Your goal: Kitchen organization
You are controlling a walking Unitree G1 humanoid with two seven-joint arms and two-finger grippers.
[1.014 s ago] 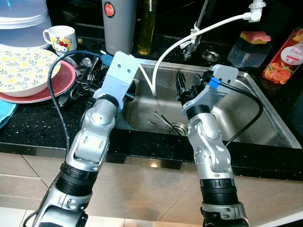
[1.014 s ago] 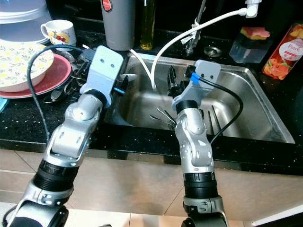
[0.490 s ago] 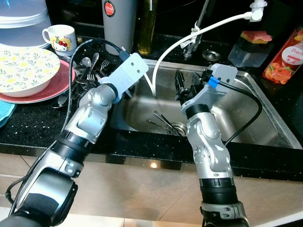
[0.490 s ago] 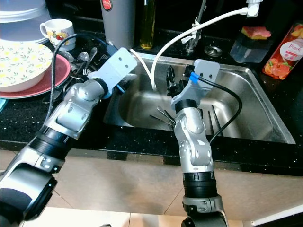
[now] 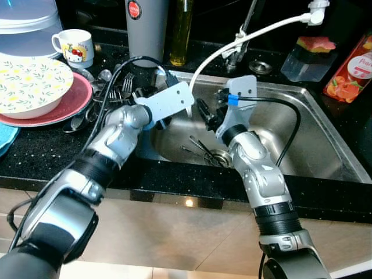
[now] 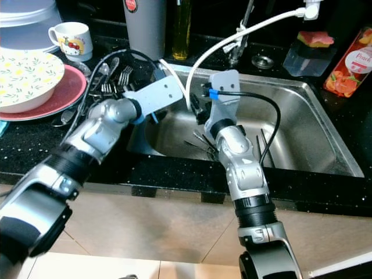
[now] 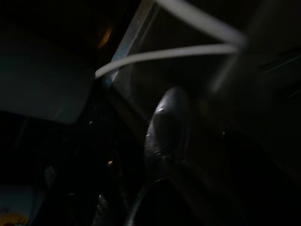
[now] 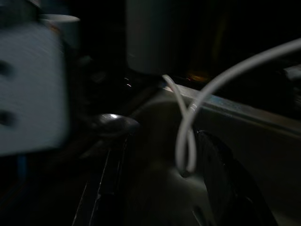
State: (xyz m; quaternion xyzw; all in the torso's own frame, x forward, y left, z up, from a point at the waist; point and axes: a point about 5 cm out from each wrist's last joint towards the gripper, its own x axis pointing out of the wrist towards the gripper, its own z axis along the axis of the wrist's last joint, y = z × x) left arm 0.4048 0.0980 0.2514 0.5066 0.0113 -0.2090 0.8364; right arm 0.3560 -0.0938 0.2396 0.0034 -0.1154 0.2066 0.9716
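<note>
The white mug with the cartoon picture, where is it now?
The mug stands on the black counter at the far left, behind the floral bowl, left of the grey canister.

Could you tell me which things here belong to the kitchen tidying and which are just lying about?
Job: spoon at the left gripper, right gripper, cutlery in the sink, cutlery pile on the counter.
Lying about: mug, floral bowl, red plate, oil bottle, white hose, juice carton.

A black speckled counter (image 5: 40,157) runs across the frame, a steel sink (image 5: 325,151) set into it right of centre. At upper left sit a red plate (image 5: 78,99), a mug (image 5: 72,46) and loose cutlery (image 5: 113,87). A grey canister (image 5: 145,29) and oil bottle (image 5: 181,29) stand top centre.
</note>
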